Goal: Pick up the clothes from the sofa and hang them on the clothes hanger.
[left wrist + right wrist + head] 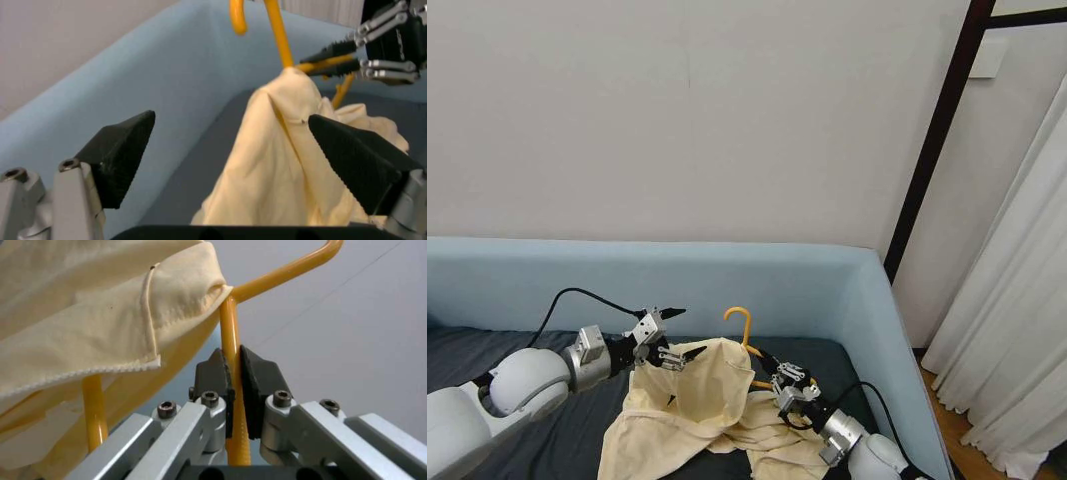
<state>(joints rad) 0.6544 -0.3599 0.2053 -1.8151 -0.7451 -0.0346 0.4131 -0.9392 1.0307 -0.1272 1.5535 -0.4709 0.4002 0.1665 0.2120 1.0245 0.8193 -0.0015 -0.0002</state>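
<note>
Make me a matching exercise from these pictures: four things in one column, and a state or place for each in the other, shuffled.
1. left end effector
2. right end effector
3. pale yellow fabric garment
4. light blue padded sofa back

a. draped over the yellow metal hanger
b. shut on the hanger's bar
c. running along the wall, behind the rest
d. open, near the garment

Pairs: 1-d, 2-b, 3-a, 4-c.

A home living room.
A light-blue sofa [727, 275] against a plain wall [677, 110], white curtains [1017, 340], wooden floor [947, 420].
</note>
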